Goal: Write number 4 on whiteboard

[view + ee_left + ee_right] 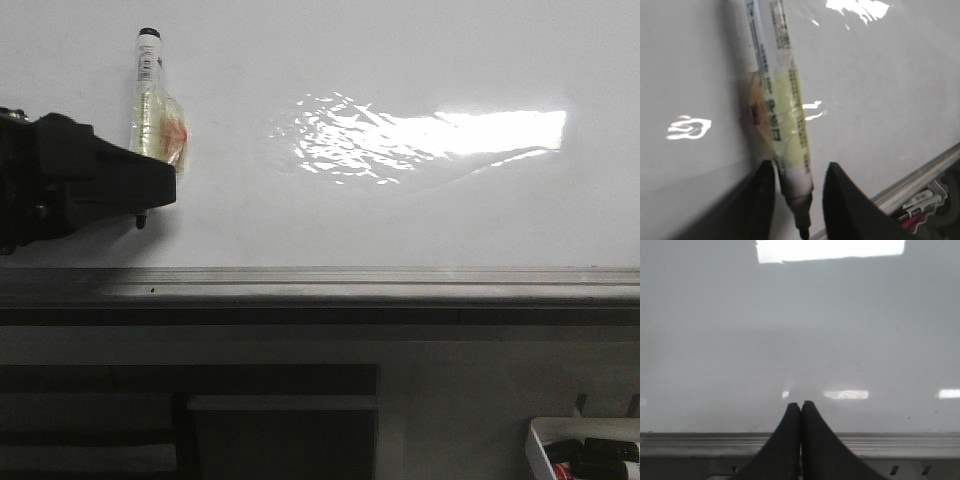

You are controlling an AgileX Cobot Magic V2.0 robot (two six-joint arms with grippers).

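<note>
The whiteboard (330, 230) fills the upper part of the front view, glossy white, with a strong patch of light glare to the right of the middle and a grey metal rail (400, 283) along its lower edge. No written stroke of the number 4 is visible on the board in any view. The left gripper (794, 186) is at the left side of the board, and its jaws are closed on a marker (152, 100), which lies against the white surface; the marker has a black cap and a clear wrapping around its body. The right gripper (800, 412) is seen only in its own wrist view, near the rail, and its jaws are pressed together and hold nothing. A white tray (585, 450) with markers stands in the lower right corner of the front view.
</note>
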